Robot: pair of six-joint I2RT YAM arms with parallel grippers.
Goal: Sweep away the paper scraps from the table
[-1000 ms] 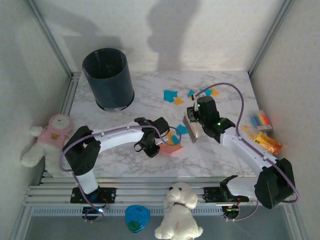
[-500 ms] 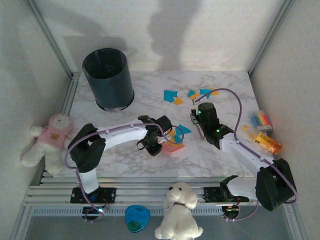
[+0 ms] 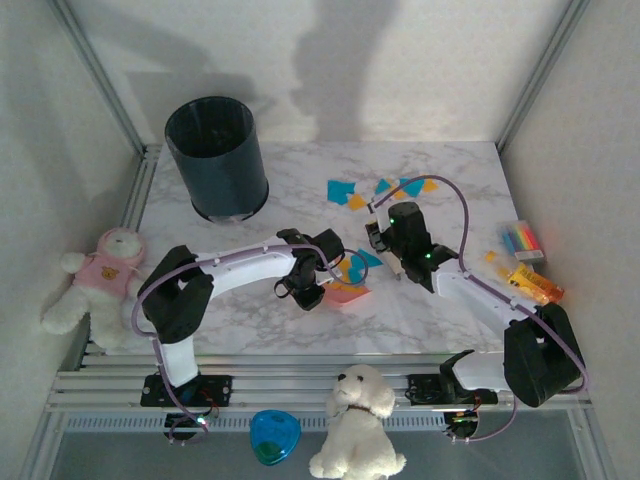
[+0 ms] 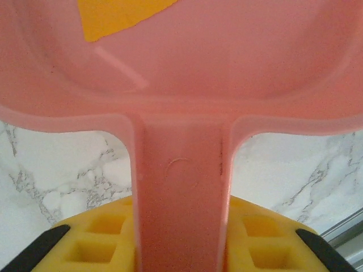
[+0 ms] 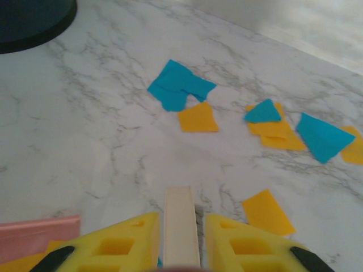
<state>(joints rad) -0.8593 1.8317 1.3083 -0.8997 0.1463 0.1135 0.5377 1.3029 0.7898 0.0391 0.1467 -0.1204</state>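
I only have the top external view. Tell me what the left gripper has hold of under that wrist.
Observer: The left gripper is shut on the pink dustpan, clamping its handle with the pan held out in front of it.
Operator: Now give me the right side.
Observer: The right gripper is shut on a slim cream handle. Loose paper scraps lie on the table ahead of it.
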